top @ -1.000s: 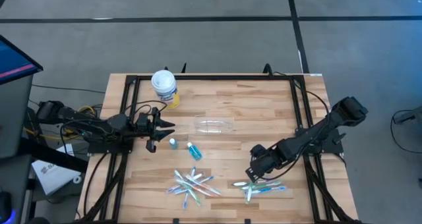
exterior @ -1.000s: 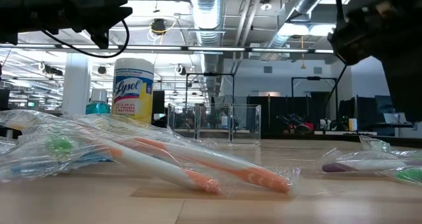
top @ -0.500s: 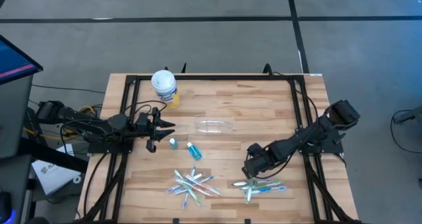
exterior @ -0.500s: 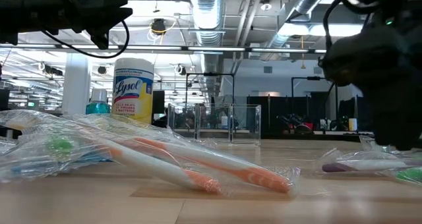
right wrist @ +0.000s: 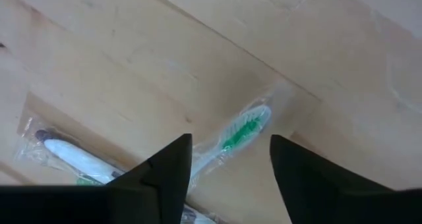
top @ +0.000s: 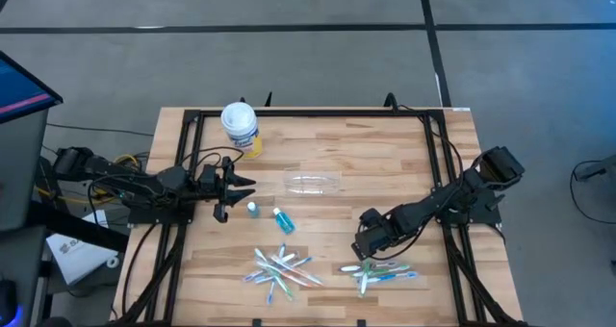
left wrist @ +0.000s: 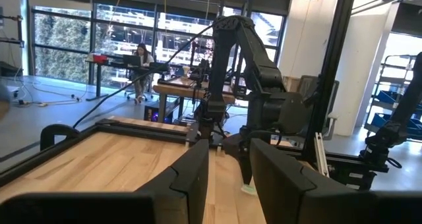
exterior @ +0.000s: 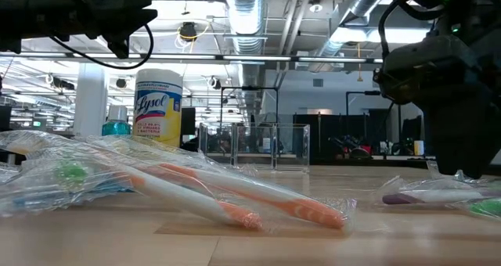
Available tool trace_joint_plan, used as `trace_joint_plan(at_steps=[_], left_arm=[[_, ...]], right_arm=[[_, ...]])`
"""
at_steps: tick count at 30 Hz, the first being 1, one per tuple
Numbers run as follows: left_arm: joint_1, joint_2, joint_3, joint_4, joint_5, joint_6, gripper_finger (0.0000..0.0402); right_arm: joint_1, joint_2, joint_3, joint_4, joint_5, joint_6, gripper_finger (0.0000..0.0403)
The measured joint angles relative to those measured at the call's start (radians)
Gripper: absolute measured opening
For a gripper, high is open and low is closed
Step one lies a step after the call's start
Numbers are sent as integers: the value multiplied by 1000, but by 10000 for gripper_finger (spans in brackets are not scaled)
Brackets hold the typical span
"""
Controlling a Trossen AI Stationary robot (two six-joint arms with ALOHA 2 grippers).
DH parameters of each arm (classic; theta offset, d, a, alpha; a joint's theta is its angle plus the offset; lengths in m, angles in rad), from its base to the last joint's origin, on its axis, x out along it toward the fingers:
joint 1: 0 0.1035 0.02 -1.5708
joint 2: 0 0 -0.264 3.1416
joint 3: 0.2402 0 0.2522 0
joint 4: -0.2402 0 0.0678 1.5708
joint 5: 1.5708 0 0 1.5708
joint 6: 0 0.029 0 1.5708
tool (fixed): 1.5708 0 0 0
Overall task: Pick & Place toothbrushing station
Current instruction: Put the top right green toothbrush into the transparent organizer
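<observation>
Wooden surface (top: 385,154) seen from above: the right gripper (top: 364,253), jaws spread, is poised at lower right directly over a wrapped green-bristled toothbrush (right wrist: 232,140) whose long axis is seen running between them; left jaws sit partly parted, far off.

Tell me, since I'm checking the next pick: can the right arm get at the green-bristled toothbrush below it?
Probably yes. The right claw hangs open right over the wrapped green-bristled toothbrush, whose head shows between the fingers with nothing lying on it. Other toothbrushes lie close beside it, though.
</observation>
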State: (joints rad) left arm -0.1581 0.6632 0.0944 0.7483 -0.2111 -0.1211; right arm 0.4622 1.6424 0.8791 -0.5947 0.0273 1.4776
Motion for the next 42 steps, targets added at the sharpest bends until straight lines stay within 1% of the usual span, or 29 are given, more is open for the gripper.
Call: trace_joint_plan(at_steps=[12,17,21,27,29,32,37,42], left_arm=[[0,0,0,0,0,0,108],[0,0,0,0,0,0,108],[0,0,0,0,0,0,108],[0,0,0,1,0,0,108],[0,0,0,1,0,0,108],[0,0,0,0,0,0,108],[0,0,0,1,0,0,108],[0,0,0,0,0,0,108]], right_arm=[[0,0,0,0,19,5,162],[0,0,0,-3,23,8,141],[0,18,0,3,22,8,108],[0,60,3,29,-5,4,28],[0,60,5,40,-6,3,10],[0,36,-1,31,-5,5,11],[0,4,-1,24,-4,5,1],[-4,-24,-1,35,27,-8,0]])
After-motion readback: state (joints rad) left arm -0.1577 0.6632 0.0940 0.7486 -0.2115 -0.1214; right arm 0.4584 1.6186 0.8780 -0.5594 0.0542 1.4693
